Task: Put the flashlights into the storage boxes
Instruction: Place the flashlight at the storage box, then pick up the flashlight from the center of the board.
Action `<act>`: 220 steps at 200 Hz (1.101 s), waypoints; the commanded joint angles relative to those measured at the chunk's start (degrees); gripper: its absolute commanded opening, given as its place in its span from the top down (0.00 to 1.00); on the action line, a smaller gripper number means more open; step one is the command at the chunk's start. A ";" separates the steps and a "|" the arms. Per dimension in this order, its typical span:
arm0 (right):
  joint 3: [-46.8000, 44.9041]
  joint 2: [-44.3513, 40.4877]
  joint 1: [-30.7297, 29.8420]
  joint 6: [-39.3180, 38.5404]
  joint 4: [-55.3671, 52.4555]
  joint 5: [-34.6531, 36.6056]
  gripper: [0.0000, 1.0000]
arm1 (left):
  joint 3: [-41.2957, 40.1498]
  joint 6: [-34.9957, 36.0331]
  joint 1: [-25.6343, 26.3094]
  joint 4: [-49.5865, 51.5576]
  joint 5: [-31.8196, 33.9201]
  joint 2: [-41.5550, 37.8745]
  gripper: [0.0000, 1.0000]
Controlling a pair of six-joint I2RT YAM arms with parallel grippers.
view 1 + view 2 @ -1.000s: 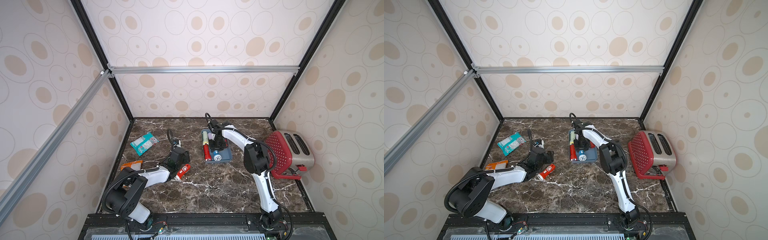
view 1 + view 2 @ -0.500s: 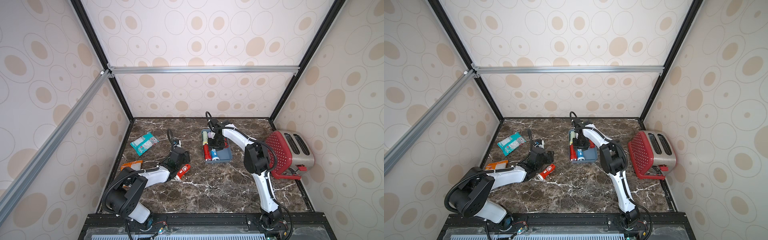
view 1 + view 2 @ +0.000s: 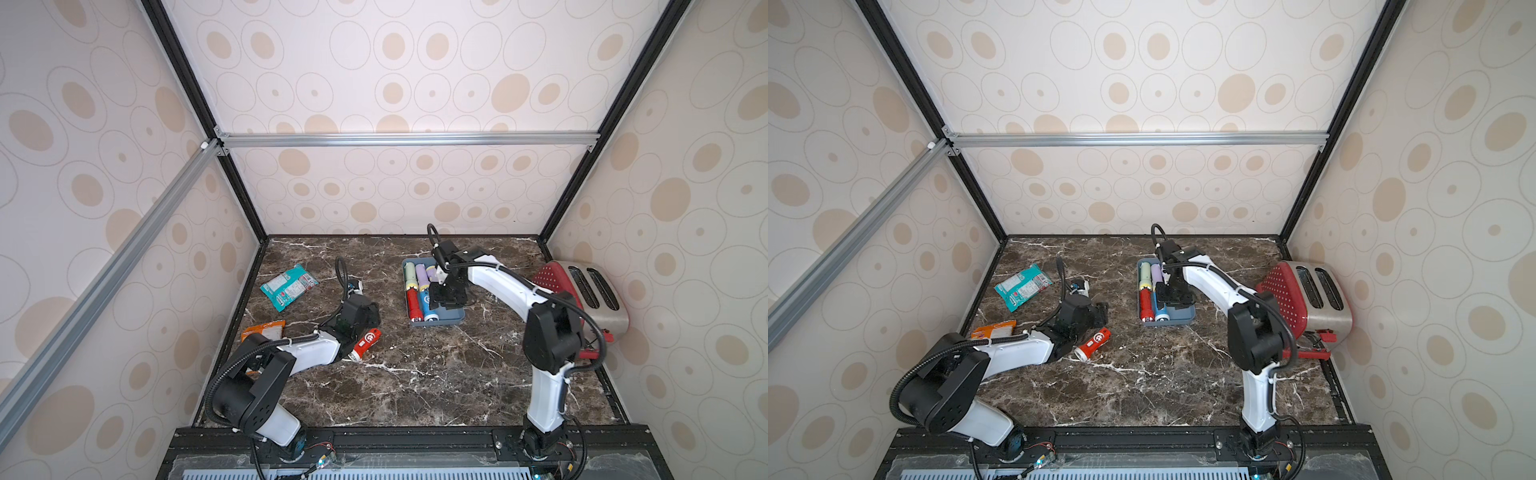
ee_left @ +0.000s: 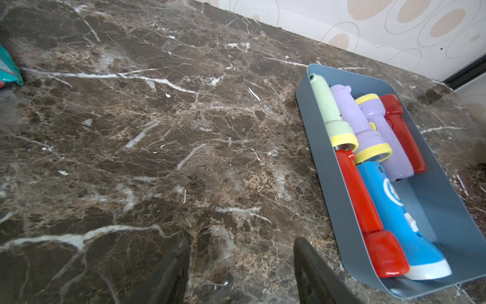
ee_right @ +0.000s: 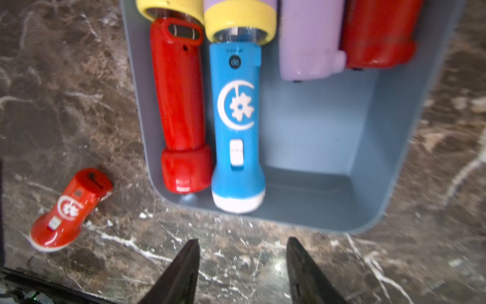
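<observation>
While six flashlights are held inside the tray [image 4: 434,210], a seventh, the loose red flashlight [image 5: 69,208], is left outside it. It is laid on its side on the marble table [image 4: 157,131], left of the tray and clear of its wall, with the lens end turned away from the tray.

Along the tray's far end four are lined up side by side: a pale green flashlight [image 4: 326,105] against the left wall, then a lilac flashlight [image 4: 349,110], a second lilac flashlight [image 4: 381,123] and a red flashlight [image 4: 402,131]. Nearer the tray's front wall, another red flashlight [image 4: 360,200] and a blue flashlight [image 4: 389,205] are placed touching each other; the floor to their right is bare.

The right gripper [image 5: 242,240] is seen in both top views above the tray's right side, its jaws parted with nothing between them. The left gripper [image 4: 240,242] is held low over the table left of the tray, just beside the loose red flashlight, its jaws likewise spread and empty.
</observation>
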State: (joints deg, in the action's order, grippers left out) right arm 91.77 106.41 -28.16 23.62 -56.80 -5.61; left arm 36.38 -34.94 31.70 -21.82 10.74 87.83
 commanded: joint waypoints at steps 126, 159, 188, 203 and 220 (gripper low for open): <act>-58.86 -47.23 -5.31 10.07 21.66 18.84 0.44 | 8.99 1.87 0.04 36.79 -7.57 -1.26 0.32; -62.59 -54.69 -11.90 11.51 22.24 27.35 0.42 | 7.50 0.75 0.07 37.13 -8.79 -1.97 0.30; -64.39 -56.66 -11.88 11.61 25.16 28.99 0.39 | 7.80 0.37 0.09 36.75 -11.46 -0.34 0.29; -63.88 -55.25 -11.99 11.13 25.00 28.24 0.40 | 8.35 -0.10 0.20 37.12 -12.42 0.38 0.25; -62.80 -52.81 -11.91 10.96 24.65 27.67 0.40 | 8.11 -0.63 0.29 36.79 -13.10 0.00 0.21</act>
State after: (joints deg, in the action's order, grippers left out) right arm 28.16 51.16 -39.81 33.85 -32.51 20.62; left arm 43.44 -34.41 31.90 12.73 -0.86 87.13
